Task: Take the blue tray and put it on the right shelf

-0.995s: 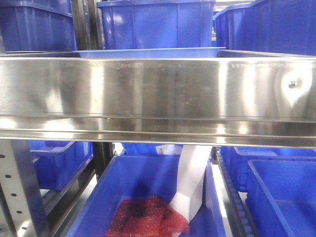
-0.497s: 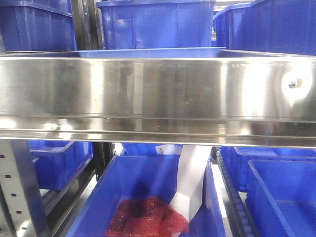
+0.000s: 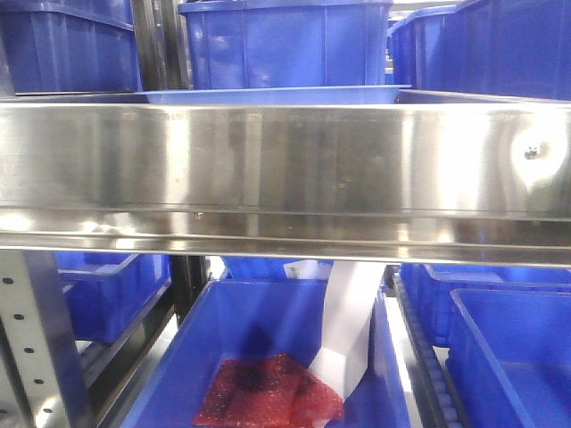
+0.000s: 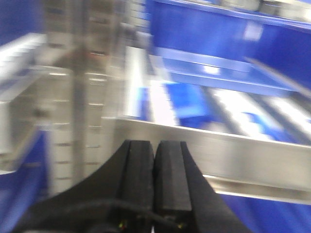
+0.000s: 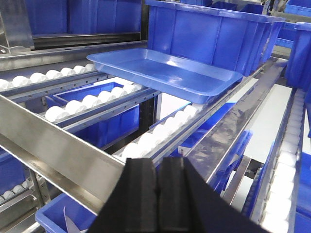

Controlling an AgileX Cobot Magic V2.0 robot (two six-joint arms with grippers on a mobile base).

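Blue tray [image 5: 167, 73] on white rollers [image 5: 160, 133], rim unobstructed | left gripper [image 4: 154, 180], right gripper [image 5: 158, 194] pressed together, holding nothing

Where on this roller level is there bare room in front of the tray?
Bare rollers between the front lip and the blue tray look free. Behind, a deep blue bin sits close to the tray. Both hands, right hand and left hand, are shut, short of the lip.

Blue tray [image 5: 167, 74], shallow, empty, lies flat on white rollers of steel shelf [image 3: 285, 169], behind its front lip.
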